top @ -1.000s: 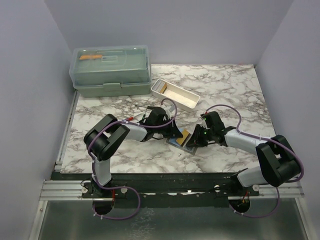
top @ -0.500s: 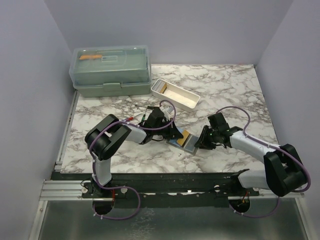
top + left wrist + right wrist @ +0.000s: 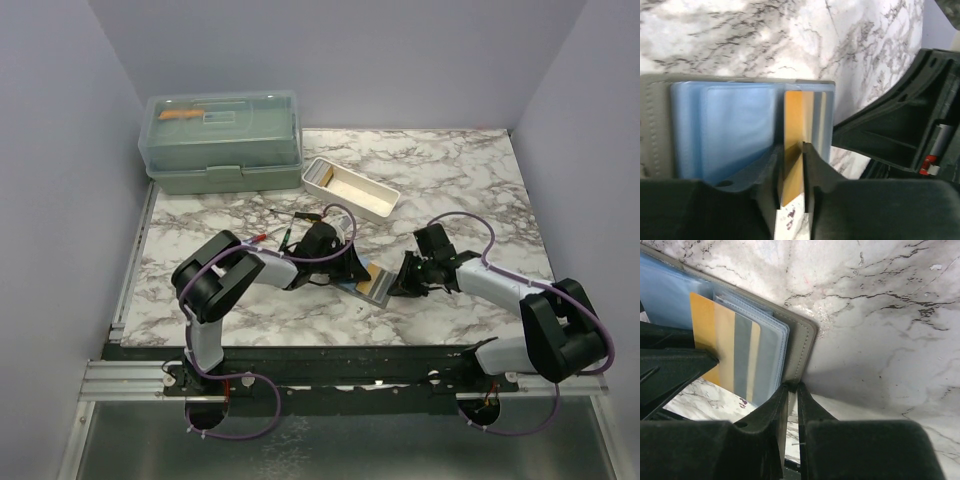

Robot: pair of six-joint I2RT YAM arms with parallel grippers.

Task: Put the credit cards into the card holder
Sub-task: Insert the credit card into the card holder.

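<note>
Only one is clearly pinching an edge: the left gripper (image 3: 791,152) is at the stiff, slick card (image 3: 792,112), though whether it grips it is unclear, and the right gripper (image 3: 792,390) is nipping the floppy holder (image 3: 803,346).

Left fingers (image 3: 765,172) and right fingers (image 3: 771,416) face inward, narrowly spaced.

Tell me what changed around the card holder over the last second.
The right tool drew back slightly to the right and now pinches the card holder by its edge. The left tool barely moved, fingertips at the gold card; whether it grips the card is unclear. The card holder, white tray and green box stayed put.
</note>
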